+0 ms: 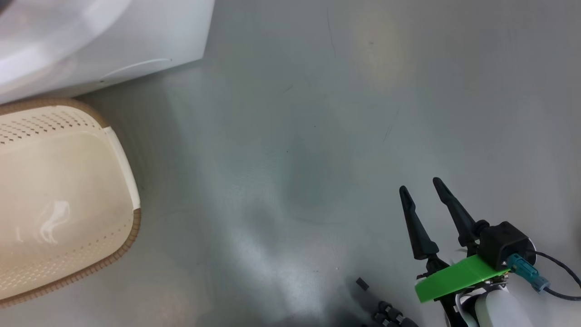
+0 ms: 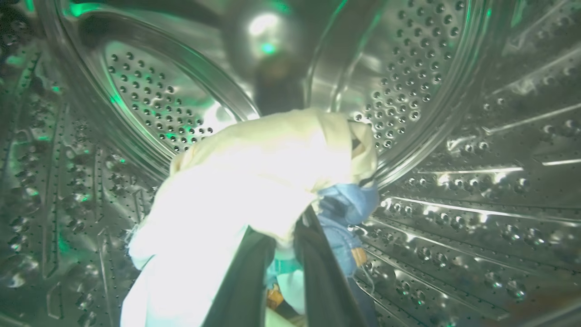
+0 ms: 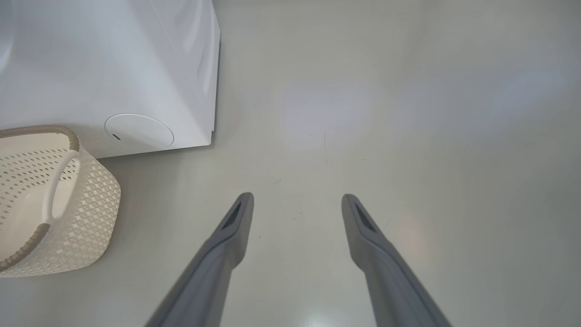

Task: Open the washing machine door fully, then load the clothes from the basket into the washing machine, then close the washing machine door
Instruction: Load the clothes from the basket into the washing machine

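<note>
In the left wrist view my left gripper (image 2: 286, 236) is inside the steel perforated drum (image 2: 454, 136) of the washing machine (image 1: 91, 41). It is opening to let go of the clothes (image 2: 254, 181), a cream-white cloth with light blue fabric bunched against the fingers. The cream basket (image 1: 59, 195) with its brown rim stands on the floor beside the machine's white front, and its inside looks bare. My right gripper (image 1: 422, 186) hangs open over the floor at the lower right of the head view, holding nothing. The washing machine door is out of view.
The grey floor (image 1: 317, 136) stretches to the right of the machine and the basket (image 3: 50, 200). A round white cover (image 3: 138, 131) sits low on the machine's front (image 3: 109, 68). A small dark bit (image 1: 361, 284) lies on the floor near my right arm.
</note>
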Controlling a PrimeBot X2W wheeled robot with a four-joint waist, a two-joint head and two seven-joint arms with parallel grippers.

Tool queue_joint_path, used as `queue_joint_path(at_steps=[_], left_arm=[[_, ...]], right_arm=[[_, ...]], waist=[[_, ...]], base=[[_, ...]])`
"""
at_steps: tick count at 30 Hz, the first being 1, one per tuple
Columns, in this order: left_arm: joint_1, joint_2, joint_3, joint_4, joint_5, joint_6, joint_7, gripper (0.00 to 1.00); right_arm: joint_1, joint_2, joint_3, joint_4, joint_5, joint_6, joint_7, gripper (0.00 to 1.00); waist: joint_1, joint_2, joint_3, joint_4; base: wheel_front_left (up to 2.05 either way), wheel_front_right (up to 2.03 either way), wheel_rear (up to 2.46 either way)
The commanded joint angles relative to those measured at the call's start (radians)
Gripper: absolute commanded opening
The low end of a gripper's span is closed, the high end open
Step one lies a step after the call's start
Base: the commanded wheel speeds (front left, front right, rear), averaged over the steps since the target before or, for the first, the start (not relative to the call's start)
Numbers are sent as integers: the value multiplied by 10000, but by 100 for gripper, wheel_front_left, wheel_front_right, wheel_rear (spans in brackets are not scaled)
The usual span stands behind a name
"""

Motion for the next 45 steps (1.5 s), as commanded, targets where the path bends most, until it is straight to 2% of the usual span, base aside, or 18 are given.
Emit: queue_joint_path(at_steps=[1,3,4,5,6,18,30,37,41,45], left_arm=[[-186,446,-35,-152,190,44,-22,0],[-363,423,-146,368,256,103,28,0],[-452,419,-229,641,327,160,118,13],[-632,392,-360,1146,430,292,347,60],[-704,377,-400,1389,459,374,486,100],[-928,199,-824,2889,608,807,1248,100],[35,-189,-475,3174,-102,862,482,100],[245,-616,-483,3187,-342,752,190,100],[432,-858,-442,3143,-486,905,92,100],[685,-1046,-400,3035,-621,873,33,100]], right_arm=[[409,-113,176,-137,0,16,-76,100],[458,-113,184,-122,-10,16,-76,100],[486,-112,192,-116,-11,16,-76,100],[527,-111,215,-102,2,16,-76,100],[543,-111,226,-89,8,16,-76,100],[632,-119,300,255,74,16,-76,100],[558,-217,173,218,-26,16,-76,100],[529,-296,15,164,-36,16,-76,100],[478,-288,-33,193,-54,16,-76,100],[432,-260,-133,205,-37,16,-76,100]], waist=[[0,-1,-49,13],[0,-1,-130,37],[0,-1,-169,51],[0,-1,-230,69],[0,-1,-266,77],[0,-1,-751,227],[0,-1,-1245,599],[0,-1,-1222,938],[0,-1,-1292,1139],[0,-1,-1417,1300]], base=[[0,0,0],[0,0,0],[0,0,0],[0,0,0],[0,0,0],[0,0,0],[0,0,0],[0,0,0],[0,0,0],[0,0,0]])
